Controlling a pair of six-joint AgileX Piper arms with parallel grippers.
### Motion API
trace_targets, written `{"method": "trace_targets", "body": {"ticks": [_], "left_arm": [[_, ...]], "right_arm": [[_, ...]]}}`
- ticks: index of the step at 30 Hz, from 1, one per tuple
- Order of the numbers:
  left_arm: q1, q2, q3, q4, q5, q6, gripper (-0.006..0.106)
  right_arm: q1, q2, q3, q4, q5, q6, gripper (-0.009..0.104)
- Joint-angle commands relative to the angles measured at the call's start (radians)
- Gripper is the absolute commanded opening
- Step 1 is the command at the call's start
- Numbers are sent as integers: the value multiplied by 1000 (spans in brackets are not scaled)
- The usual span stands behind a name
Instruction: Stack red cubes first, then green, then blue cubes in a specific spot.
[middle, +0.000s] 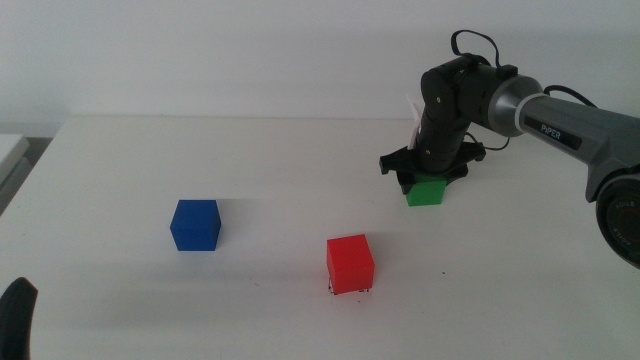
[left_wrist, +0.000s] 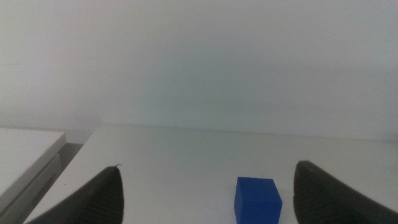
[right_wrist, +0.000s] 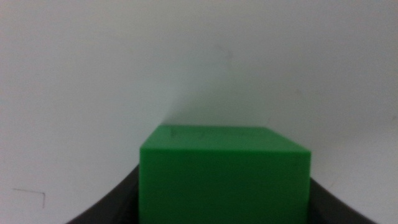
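The small matte bright-red cube (middle: 350, 263) sits lower centre of the middle view, seemingly on the black corner marks (middle: 333, 291) peeking out at its base, so step 1 of 3 looks done. The right gripper (middle: 427, 177), at upper right of centre, is clamped around the small matte green cube (middle: 426, 191), which fills the gap between its jaws in the right wrist view; whether the cube has left the white tabletop (middle: 250, 170) is unclear. The small matte deep-blue cube (middle: 195, 224) waits untouched at left of centre. The left gripper (left_wrist: 205, 196) idles at the bottom-left corner, jaws spread, facing the blue one. Left to do: green onto red, then blue on top
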Motion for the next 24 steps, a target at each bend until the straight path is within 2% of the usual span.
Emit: {"method": "trace_targets", "body": {"ticks": [1, 3, 5, 12, 17, 20, 24], "left_arm": [[0, -3, 0, 1, -15, 0, 94], [0, -3, 0, 1, -15, 0, 94], [0, -3, 0, 1, -15, 0, 94], [0, -3, 0, 1, -15, 0, 94], [0, -3, 0, 1, -15, 0, 94], [0, -3, 0, 1, -15, 0, 94], [0, -3, 0, 1, -15, 0, 94]], "right_arm": [[-10, -7, -10, -10, -4, 20, 27], [-10, -18, -18, -10, 22, 41, 13], [0, -51, -26, -20, 64, 83, 6], [133, -236, -19, -146, 216, 207, 7], [269, -344, 75, -144, 210, 281, 8], [359, -371, 136, -178, 188, 334, 9], [448, -369, 202, -183, 155, 391, 9]]}}
